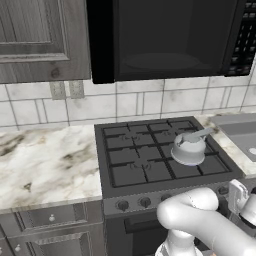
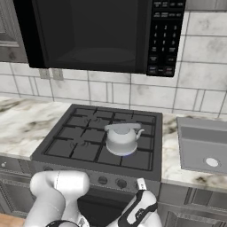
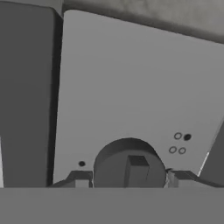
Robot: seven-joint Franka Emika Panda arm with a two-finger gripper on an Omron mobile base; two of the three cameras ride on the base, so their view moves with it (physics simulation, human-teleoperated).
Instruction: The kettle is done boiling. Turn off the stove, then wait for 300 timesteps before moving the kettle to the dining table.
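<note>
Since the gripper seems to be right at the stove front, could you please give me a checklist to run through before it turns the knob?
1. Kettle sits on the stove grates: ok.
2. Burner under the kettle off: not ok, a bluish glow shows beneath it.
3. Knob lies between the gripper fingertips: ok.
4. Fingertips pressed against the knob: cannot tell.
5. Which burner this knob controls: cannot tell.
6. Kettle upright, handle on top: ok.
</note>
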